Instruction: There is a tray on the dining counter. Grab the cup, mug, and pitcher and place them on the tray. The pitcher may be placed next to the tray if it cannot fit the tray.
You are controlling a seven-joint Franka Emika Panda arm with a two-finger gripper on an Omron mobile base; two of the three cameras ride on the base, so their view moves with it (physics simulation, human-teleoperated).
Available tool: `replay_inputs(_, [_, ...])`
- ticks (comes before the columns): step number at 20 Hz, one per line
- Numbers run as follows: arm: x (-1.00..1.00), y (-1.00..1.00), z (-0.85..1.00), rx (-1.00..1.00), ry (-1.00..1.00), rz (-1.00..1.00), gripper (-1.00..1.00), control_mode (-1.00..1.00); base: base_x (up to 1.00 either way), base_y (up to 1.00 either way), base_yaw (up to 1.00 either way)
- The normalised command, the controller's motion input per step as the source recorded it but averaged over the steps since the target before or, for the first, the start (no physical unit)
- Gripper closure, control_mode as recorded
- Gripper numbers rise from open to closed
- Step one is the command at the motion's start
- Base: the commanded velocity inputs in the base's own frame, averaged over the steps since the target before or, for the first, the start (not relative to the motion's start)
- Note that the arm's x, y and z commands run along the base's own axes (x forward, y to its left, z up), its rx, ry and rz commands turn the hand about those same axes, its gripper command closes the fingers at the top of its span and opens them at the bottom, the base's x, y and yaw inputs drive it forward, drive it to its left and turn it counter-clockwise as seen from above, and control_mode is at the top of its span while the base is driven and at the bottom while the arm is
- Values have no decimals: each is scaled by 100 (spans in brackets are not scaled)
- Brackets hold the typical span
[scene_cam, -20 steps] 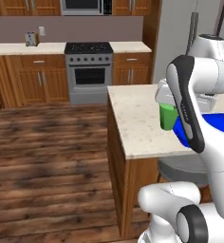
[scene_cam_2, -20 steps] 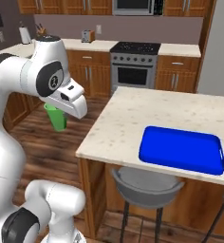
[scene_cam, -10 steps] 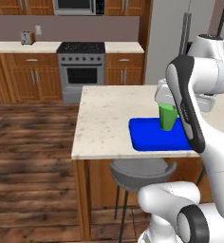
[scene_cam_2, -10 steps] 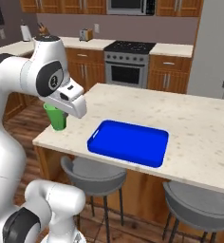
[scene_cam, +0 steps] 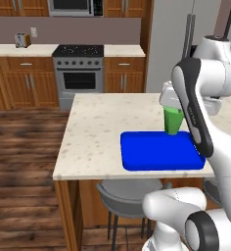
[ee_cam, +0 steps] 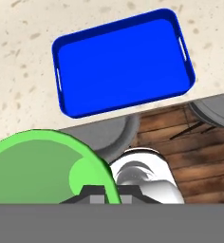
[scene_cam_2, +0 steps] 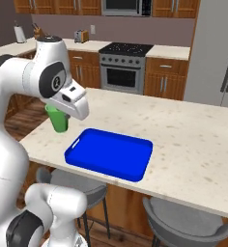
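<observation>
The green cup [scene_cam: 173, 120] [scene_cam_2: 58, 120] hangs in the air with my gripper [scene_cam: 172, 111] [scene_cam_2: 58, 114] shut on its rim. In the hand view the cup [ee_cam: 42, 166] fills the lower left, right above my fingertips [ee_cam: 98, 193]. The blue tray [scene_cam: 161, 152] [scene_cam_2: 111, 153] [ee_cam: 123, 61] lies flat and bare on the dining counter [scene_cam: 98, 132] [scene_cam_2: 193, 140], close to its near edge. The cup is held above counter height by that near edge, apart from the tray. The mug and the pitcher are out of view.
Grey stools [scene_cam: 127, 196] [scene_cam_2: 188, 222] stand under the counter's near edge. A stove [scene_cam: 80, 73] [scene_cam_2: 123, 67] and wooden cabinets line the back wall, with a toaster [scene_cam: 22, 39] on the wall counter. A grey fridge [scene_cam: 181, 39] stands behind the island.
The base has driven along the island, so the whole scene has shifted and the tray now lies near the middle of both base views. The cup stays in the shut gripper.
</observation>
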Motion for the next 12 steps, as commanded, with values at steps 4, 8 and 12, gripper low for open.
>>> replay_inputs(4, [0, 0, 0, 0, 0, 0, 100, 100, 68, -36, 0])
replay_inputs(8, [79, -80, -34, 0, 0, 0, 100, -100, 0, 0, 0])
replay_inputs(12, [76, -99, -50, 0, 0, 0, 100, -100, 0, 0, 0])
